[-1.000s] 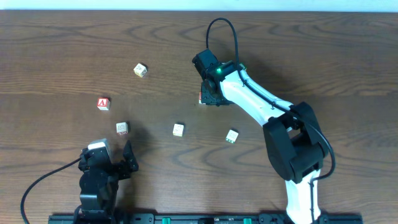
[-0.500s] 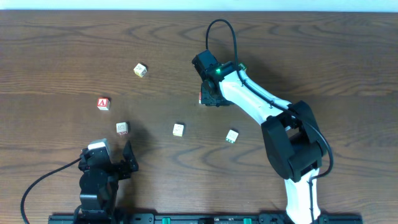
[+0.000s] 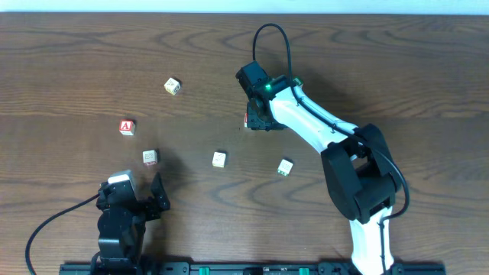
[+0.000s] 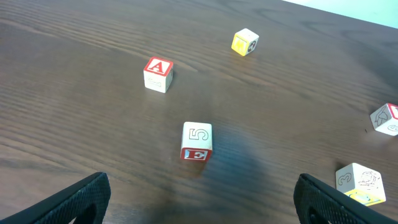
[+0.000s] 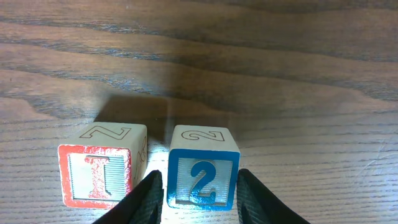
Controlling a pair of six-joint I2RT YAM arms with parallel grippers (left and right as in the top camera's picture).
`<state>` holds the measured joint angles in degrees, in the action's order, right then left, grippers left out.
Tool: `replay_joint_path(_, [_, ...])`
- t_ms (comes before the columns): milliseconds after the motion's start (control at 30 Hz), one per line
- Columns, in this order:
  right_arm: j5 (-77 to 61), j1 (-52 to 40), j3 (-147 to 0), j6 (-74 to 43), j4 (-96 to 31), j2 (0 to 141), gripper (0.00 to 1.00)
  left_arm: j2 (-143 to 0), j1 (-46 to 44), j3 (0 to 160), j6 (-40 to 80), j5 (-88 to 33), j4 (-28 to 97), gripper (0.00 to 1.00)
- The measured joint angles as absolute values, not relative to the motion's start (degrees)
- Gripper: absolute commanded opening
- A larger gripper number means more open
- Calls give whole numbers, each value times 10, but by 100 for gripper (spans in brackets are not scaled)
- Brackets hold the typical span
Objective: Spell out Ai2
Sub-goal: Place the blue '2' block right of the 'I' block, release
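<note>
In the right wrist view a blue "2" block point(image 5: 203, 168) stands on the table right beside a red "I" block point(image 5: 102, 174), which is on its left. My right gripper point(image 5: 200, 193) is opening around the "2" block, one finger on each side. In the overhead view that gripper point(image 3: 260, 118) is at the table's middle, and only a red edge of the blocks shows under it. The red "A" block point(image 3: 127, 127) sits alone at the left and also shows in the left wrist view point(image 4: 158, 74). My left gripper point(image 3: 159, 195) is open and empty near the front left point(image 4: 199, 199).
A "5/E" block point(image 3: 150, 157) lies just ahead of the left gripper point(image 4: 196, 141). A yellow block point(image 3: 173, 85) sits further back point(image 4: 245, 42). Two more loose blocks lie mid-table: one point(image 3: 219, 159) and another point(image 3: 285, 167).
</note>
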<state>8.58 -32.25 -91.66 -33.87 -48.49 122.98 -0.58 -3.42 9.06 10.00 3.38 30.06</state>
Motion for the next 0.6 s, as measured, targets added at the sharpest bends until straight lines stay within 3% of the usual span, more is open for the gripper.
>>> replay_joint_path(367, [91,-293,-917,-339,-440,1230,42,-6,-34,91,100,34,301,95])
replay_joint_path(600, [102,-260,-929,-306,-391,1231,48,-6,-34,91,100,34,301,95])
